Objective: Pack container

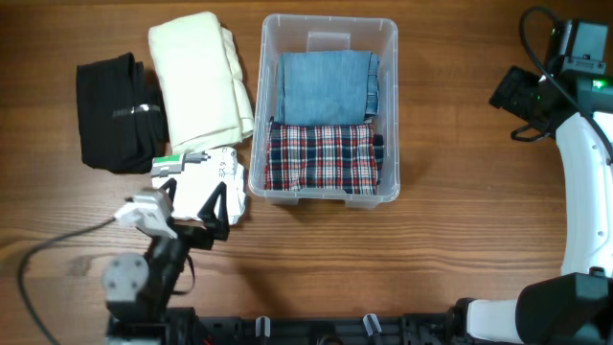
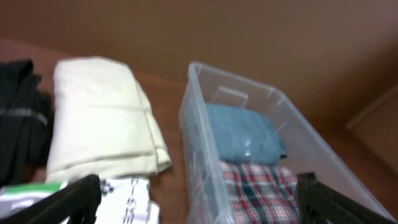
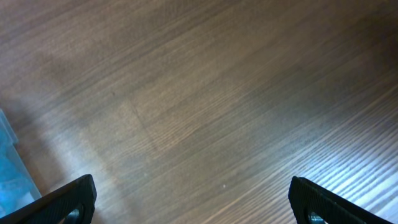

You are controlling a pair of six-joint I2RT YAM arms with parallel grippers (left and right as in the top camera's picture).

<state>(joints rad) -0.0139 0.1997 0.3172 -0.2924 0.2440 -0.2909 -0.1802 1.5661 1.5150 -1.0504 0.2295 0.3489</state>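
Note:
The clear plastic container [image 1: 391, 115] stands at the middle back of the table. It holds a folded blue denim cloth [image 1: 326, 84] at the far end and a folded red plaid cloth [image 1: 321, 155] at the near end. My left gripper [image 1: 198, 205] is open and empty. It hovers near the container's front left corner, over a folded white cloth [image 1: 213, 179]. The left wrist view shows the container [image 2: 249, 90], the denim [image 2: 242, 134] and the plaid [image 2: 261, 190] between my open fingers [image 2: 199, 208]. My right gripper [image 3: 193, 199] is open and empty over bare wood, far right of the container.
Left of the container lie a folded cream cloth [image 1: 199, 79], a folded black cloth [image 1: 117, 113] and the folded white cloth with a green and grey print. The right arm [image 1: 584, 163] stands along the right edge. A cable [image 1: 57, 251] runs at the front left.

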